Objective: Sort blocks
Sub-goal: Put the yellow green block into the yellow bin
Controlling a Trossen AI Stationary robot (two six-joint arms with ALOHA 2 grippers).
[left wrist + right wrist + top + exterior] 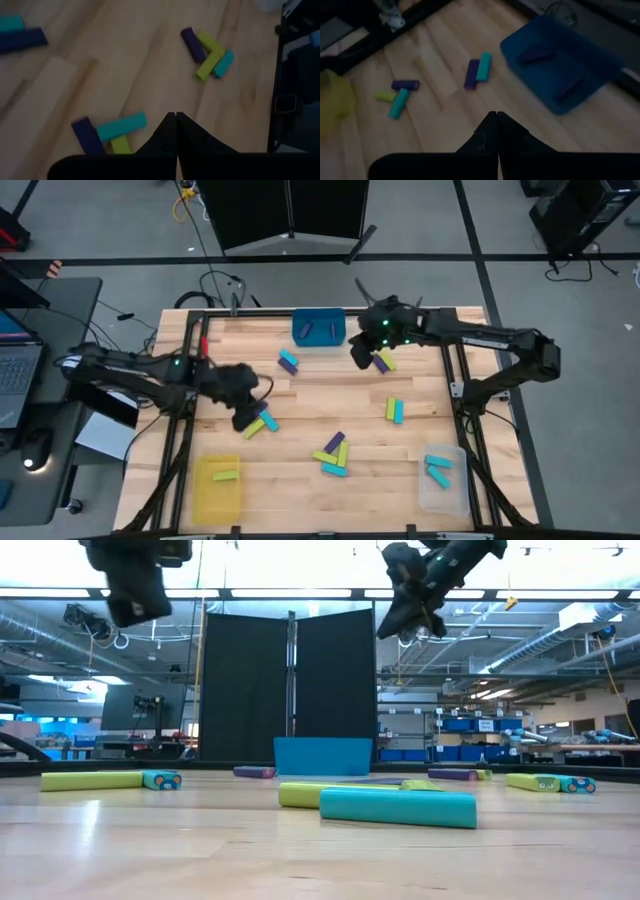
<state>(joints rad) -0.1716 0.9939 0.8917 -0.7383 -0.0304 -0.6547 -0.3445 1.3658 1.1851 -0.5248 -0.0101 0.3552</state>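
Overhead, left hand [243, 420] closed, right hand [362, 356] closed, both empty

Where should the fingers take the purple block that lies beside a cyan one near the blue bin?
Probably from above, at the purple block's end that sticks out past the cyan block: it lies flat, and the cyan one crowds one long side elsewhere.

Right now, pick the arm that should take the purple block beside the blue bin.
Left. The right pincer hangs, empty and shut, near the blue bin, close to the purple and cyan pair. The left pincer, also shut, sits closer still, by another cluster.
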